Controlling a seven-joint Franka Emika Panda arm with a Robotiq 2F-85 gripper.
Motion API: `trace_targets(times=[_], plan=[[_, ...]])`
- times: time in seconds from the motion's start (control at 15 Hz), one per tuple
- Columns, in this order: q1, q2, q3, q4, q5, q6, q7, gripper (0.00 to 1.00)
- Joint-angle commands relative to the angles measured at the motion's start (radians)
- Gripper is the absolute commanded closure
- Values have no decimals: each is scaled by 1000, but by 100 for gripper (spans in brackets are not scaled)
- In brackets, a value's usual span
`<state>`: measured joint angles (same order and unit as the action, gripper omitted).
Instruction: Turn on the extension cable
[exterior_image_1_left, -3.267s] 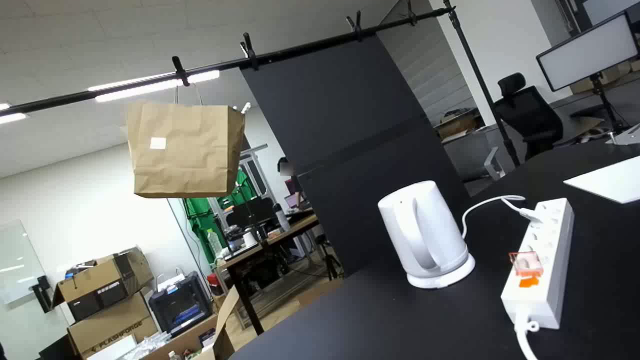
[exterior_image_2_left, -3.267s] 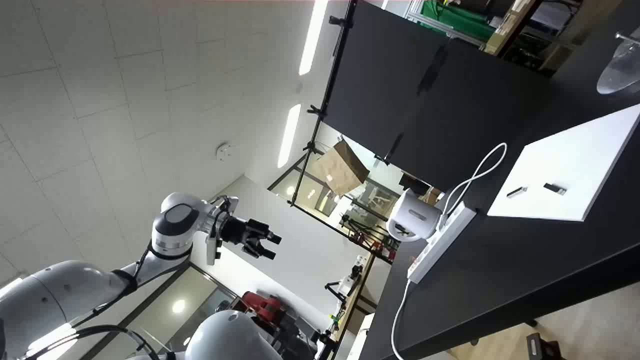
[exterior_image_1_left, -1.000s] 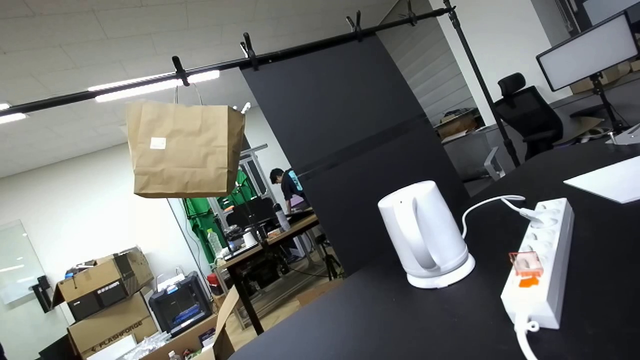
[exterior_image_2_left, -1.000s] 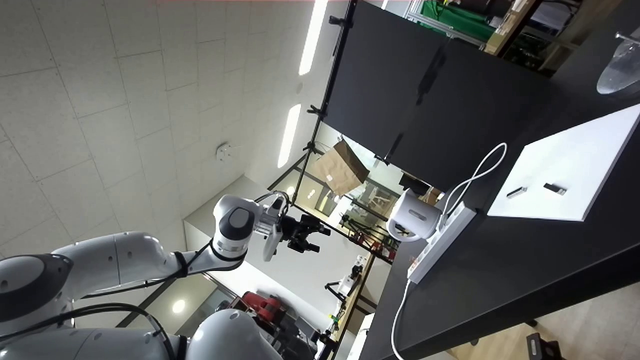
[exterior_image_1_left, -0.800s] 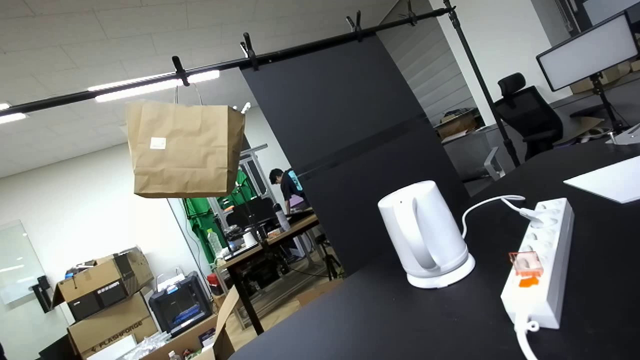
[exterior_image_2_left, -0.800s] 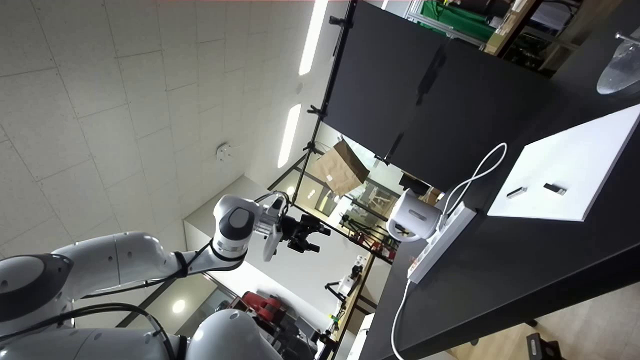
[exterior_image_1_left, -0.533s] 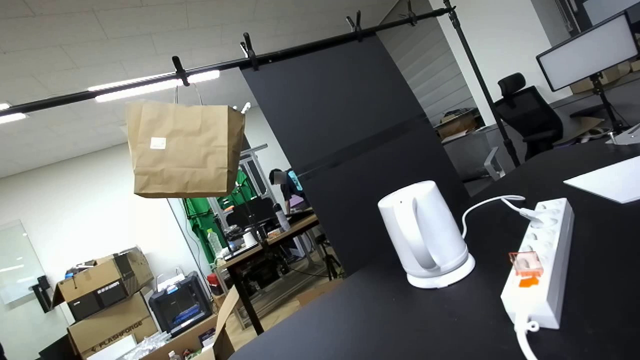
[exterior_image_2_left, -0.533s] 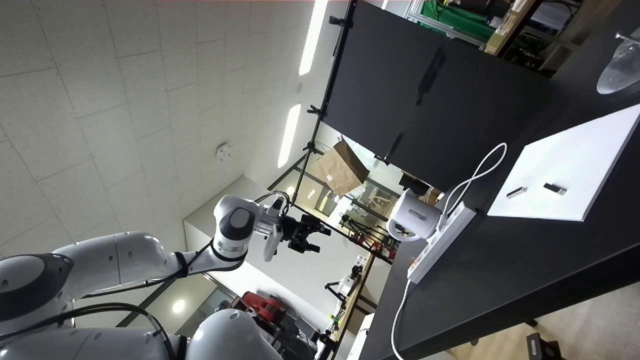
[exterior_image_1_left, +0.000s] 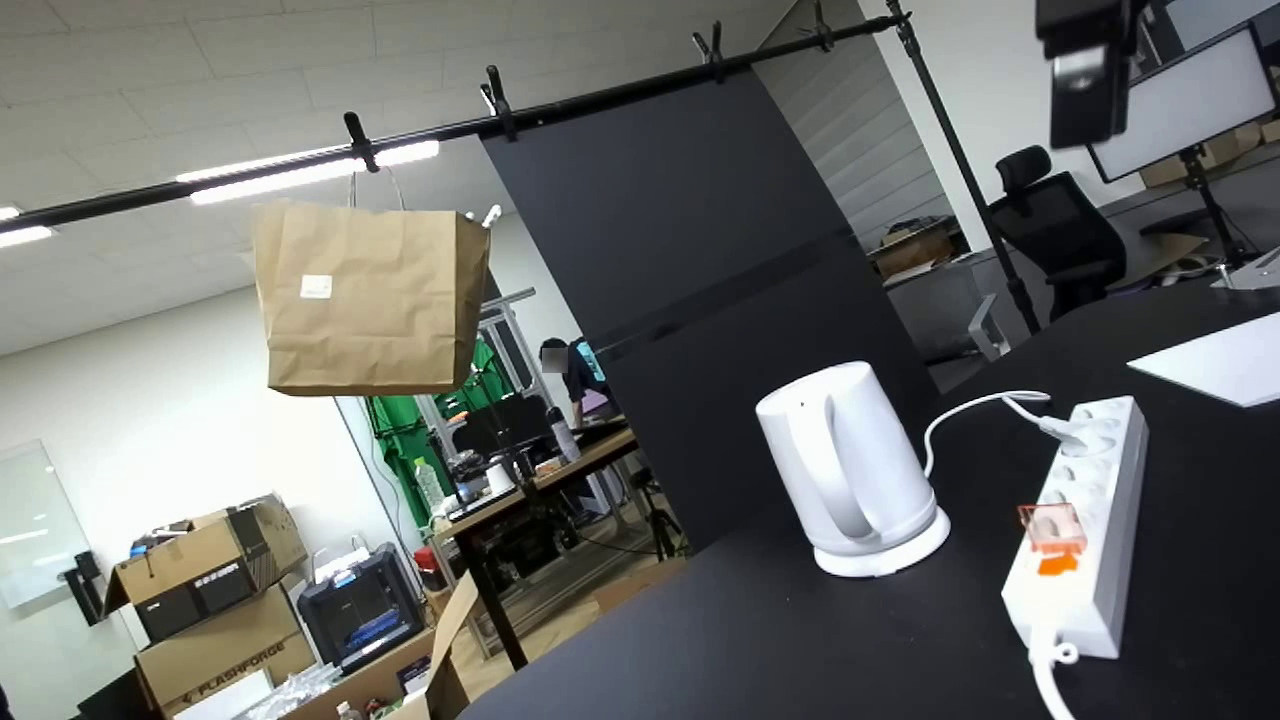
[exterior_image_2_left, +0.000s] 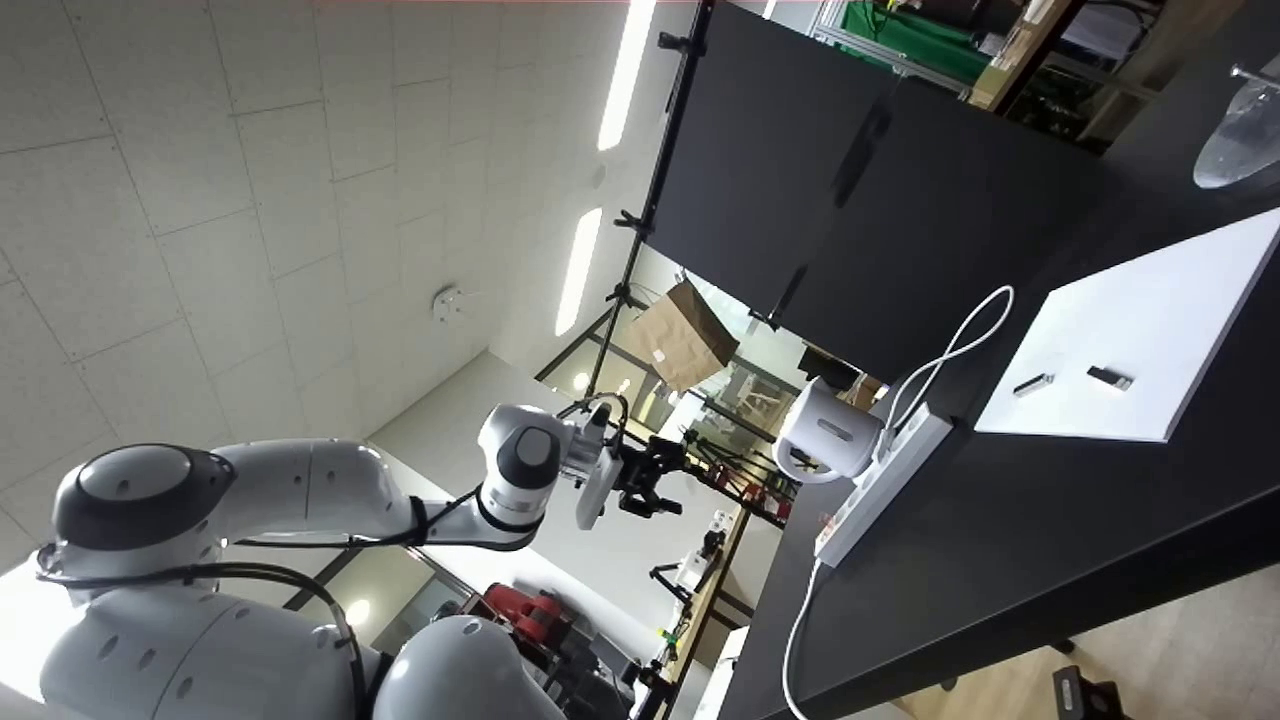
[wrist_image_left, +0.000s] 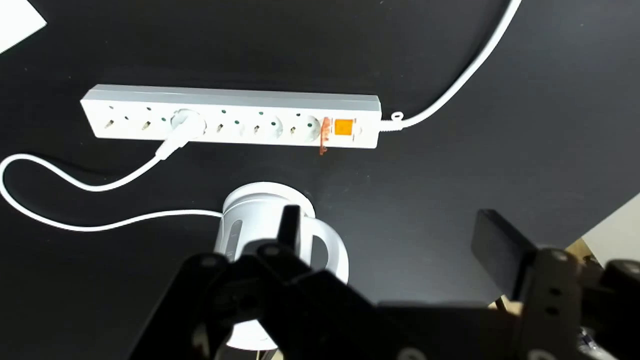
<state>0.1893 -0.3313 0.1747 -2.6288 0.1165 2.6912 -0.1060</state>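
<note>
The pincer (wrist_image_left: 387, 235) hangs with its fingers (wrist_image_left: 500, 252) wide apart and nothing held between them, well above the black worktop (exterior_image_1_left: 720, 640); the step in hand, I judge, is the approach, with the extension cable (wrist_image_left: 231, 117) not yet touched; the next move probably calls for carrying the pincer over to the cord end, bringing the fingers together into a narrow tip, then lowering for a short, firm press. The extension cable lies flat on the worktop, socket face up, near the upright white kettle (exterior_image_1_left: 860, 470) but apart from it; its long axis runs almost level across the wrist view, the white cord (wrist_image_left: 467, 75) leaving from the right-hand end; in an exterior view the row of sockets (exterior_image_1_left: 1080, 475) climbs away and slightly to the right, so the cord end points towards the camera; a white plug (wrist_image_left: 177, 137), whose thin lead (wrist_image_left: 95, 188) runs to the kettle, sits in the third socket from the cordless end. Smaller again is the reddish see-through cover (exterior_image_1_left: 1050, 525), which stands raised on the socket side; smallest is the orange switch (wrist_image_left: 343, 127), close to the cord end and apparently bare; whether it is already on I cannot tell; a finger coming in from the sockets' side might catch the cover.
</note>
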Motion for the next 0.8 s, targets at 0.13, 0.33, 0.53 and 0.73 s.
trace_targets(times=[0.13,0.33,0.53,0.73], plan=[[-15,300,-11,158,-103,117,-17,55],[-21,430,-10,249,-113,120,-27,75],[-36,552,5,361,-64,60,-49,97],[-33,513,4,289,-95,115,-25,93]])
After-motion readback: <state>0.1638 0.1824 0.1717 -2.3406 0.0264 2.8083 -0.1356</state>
